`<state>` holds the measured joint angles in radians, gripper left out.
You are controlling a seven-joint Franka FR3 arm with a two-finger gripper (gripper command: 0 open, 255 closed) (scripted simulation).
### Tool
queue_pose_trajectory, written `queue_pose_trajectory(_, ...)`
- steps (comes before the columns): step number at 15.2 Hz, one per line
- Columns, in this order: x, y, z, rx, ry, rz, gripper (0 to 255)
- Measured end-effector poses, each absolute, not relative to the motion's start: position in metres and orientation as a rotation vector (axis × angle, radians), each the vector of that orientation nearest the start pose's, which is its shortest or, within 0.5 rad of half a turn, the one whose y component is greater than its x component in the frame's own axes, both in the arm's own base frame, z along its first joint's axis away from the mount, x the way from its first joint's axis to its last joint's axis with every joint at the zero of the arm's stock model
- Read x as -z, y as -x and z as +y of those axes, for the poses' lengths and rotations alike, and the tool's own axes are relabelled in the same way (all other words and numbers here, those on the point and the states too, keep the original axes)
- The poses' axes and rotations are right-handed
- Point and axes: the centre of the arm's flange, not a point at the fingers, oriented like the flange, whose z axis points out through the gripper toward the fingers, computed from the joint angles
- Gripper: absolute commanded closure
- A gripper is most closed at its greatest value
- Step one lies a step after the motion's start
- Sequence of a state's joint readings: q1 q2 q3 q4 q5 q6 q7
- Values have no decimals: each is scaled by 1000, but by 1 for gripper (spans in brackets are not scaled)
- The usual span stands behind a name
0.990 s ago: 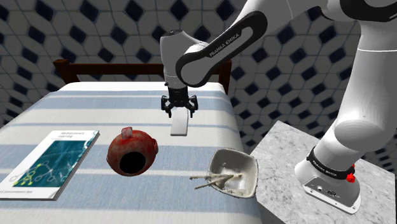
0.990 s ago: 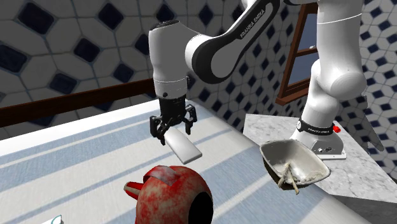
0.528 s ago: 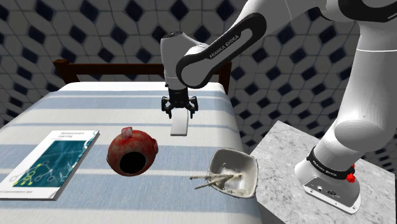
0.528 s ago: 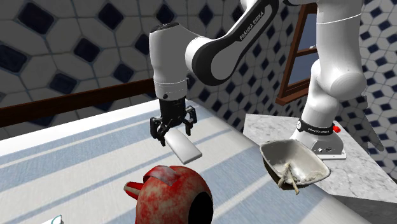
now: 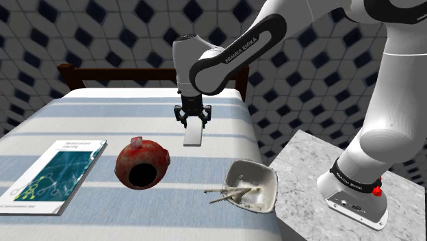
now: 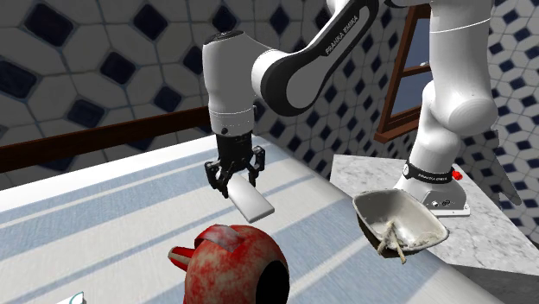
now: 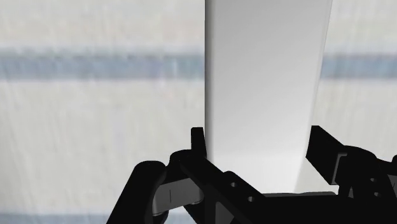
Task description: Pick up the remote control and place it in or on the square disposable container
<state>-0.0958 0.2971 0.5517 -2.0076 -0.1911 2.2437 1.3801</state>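
Shoulder view: gripper is seen clamped on the far end of the white remote, which is laid flat on the striped bed cover. Square container, sticks inside, is set at the cover's edge by the stand, well apart from the remote. Red round vessel and book are noted at that view's left.

Second exterior view: same grip on remote; container is seen at the right.

Wrist view: remote is clasped between both fingers.

book flat on striped bed | red hollow ball nearby
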Motion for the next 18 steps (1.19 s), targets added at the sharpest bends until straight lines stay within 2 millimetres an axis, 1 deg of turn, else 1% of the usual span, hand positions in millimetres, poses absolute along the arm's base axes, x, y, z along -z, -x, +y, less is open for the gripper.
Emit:
queue_pose_trajectory(2,-328,-541,247,-16,2883,1258,255)
queue_pose_trajectory(5,-339,-541,246,-16,2883,1258,255)
queue_pose_trajectory(11,-368,-540,248,-16,2883,1258,255)
queue_pose_trajectory(18,-407,-541,246,-16,2883,1258,255)
